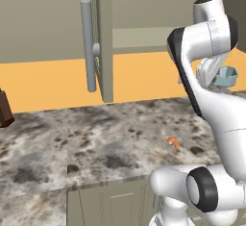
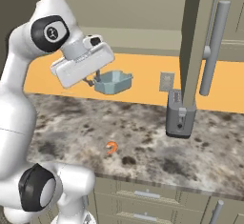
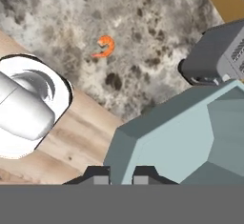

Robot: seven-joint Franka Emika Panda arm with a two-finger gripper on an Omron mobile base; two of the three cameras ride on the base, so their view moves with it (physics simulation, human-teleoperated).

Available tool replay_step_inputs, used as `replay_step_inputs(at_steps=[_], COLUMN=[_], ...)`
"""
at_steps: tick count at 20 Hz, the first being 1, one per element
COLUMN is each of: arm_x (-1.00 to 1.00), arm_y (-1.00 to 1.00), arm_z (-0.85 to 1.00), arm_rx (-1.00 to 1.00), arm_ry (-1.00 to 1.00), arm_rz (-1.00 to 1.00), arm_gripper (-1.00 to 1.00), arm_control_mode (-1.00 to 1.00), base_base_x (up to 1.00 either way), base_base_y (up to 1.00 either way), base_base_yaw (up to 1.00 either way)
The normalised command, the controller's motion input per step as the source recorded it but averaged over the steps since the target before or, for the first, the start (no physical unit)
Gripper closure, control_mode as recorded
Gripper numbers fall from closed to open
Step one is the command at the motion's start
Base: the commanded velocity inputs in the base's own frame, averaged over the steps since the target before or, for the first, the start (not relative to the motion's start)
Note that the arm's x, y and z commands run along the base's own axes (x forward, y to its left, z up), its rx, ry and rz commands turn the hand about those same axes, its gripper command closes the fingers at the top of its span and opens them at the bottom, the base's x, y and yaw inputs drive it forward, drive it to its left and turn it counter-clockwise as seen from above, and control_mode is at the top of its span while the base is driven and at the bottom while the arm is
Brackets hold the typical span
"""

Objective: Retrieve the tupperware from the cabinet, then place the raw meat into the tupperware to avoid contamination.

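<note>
The large olive-beige cabinet [image 2: 143, 8] spans the far wall above an orange backsplash; two tall panelled doors stand swung open toward the camera, edge-on, the right one with its long grey cylindrical bar handle [image 2: 213, 46] on the right face in the right base view.

The speckled grey-brown stone counter [image 2: 143, 137] runs across the scene below it.

The grey boxy toaster [image 2: 180, 114] stands on the counter at the far right, directly beneath the lower edge of the right open door.

A dark brown block [image 1: 5, 108] sits at the far left edge of the counter in the left base view.

The pale-blue translucent plastic tupperware [image 2: 113, 82], shallow with rounded corners, is held in the air above the counter, in front of the backsplash and left of the toaster. The gripper [image 2: 93, 80] is pinched tight on its left rim, holding it roughly level.

The tiny orange-red curled raw meat [image 2: 112, 147] lies on the counter near the front edge, below and nearer than the container, well apart from it.
</note>
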Motion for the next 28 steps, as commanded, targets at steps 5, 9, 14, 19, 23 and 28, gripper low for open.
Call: replay_step_inputs(at_steps=[5, 9, 14, 19, 23, 28], arm_x=[0.06, 0.14, 0.22, 0.26, 0.44, 0.37], arm_y=[0.43, 0.41, 0.45, 0.49, 0.51, 0.30], arm_z=[-0.54, -0.55, -0.59, -0.65, -0.40, -0.45], arm_rx=[0.10, 0.10, 0.03, -0.01, 0.00, 0.00], arm_ry=[0.08, 0.06, 0.06, 0.01, -0.09, -0.08], arm_rz=[0.07, 0.10, 0.12, 0.10, 0.00, -0.04], arm_gripper=[1.00, 1.00, 1.00, 1.00, 1.00, 1.00], arm_control_mode=[-1.00, -1.00, -1.00, -1.00, -1.00, -1.00], base_base_x=[0.00, 0.00, 0.00, 0.00, 0.00, 0.00], base_base_y=[0.00, 0.00, 0.00, 0.00, 0.00, 0.00], base_base_yaw=[0.00, 0.00, 0.00, 0.00, 0.00, 0.00])
